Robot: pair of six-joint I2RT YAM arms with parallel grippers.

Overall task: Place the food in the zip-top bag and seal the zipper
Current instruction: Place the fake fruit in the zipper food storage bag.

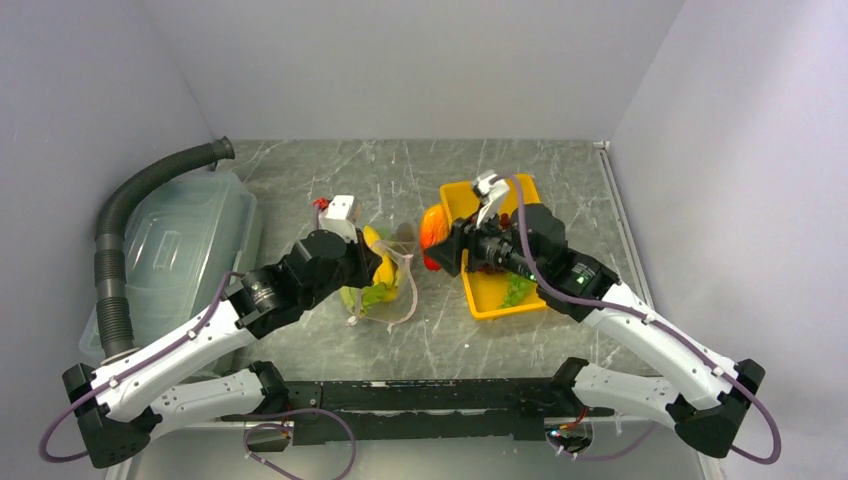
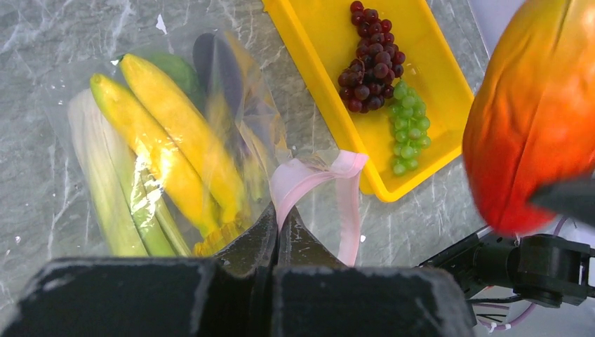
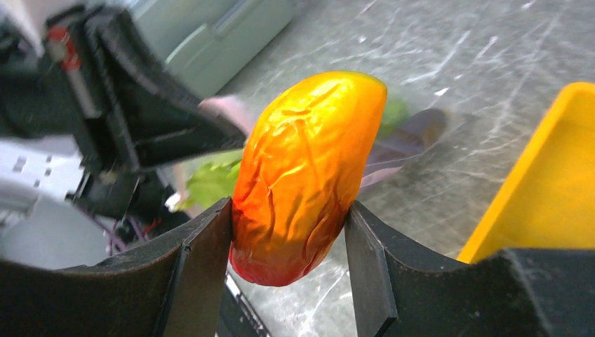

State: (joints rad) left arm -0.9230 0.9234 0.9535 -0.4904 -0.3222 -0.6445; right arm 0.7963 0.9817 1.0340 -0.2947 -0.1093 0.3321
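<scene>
The clear zip-top bag (image 2: 231,133) lies on the table holding yellow bananas (image 2: 175,133), a pale green leek (image 2: 105,182), a purple eggplant (image 2: 217,67) and a green round fruit (image 2: 172,67). My left gripper (image 2: 278,210) is shut on the bag's pink zipper strip (image 2: 309,175), lifting the mouth. My right gripper (image 3: 288,225) is shut on the red-orange fruit (image 3: 305,172), held in the air just right of the bag mouth (image 1: 432,228). Dark grapes (image 2: 368,63) and green grapes (image 2: 408,126) lie in the yellow tray (image 2: 330,42).
A large translucent lidded bin (image 1: 180,240) stands at the left with a grey corrugated hose (image 1: 115,250) over it. The yellow tray (image 1: 500,295) sits right of centre, partly under my right arm. Grey walls close the back and sides.
</scene>
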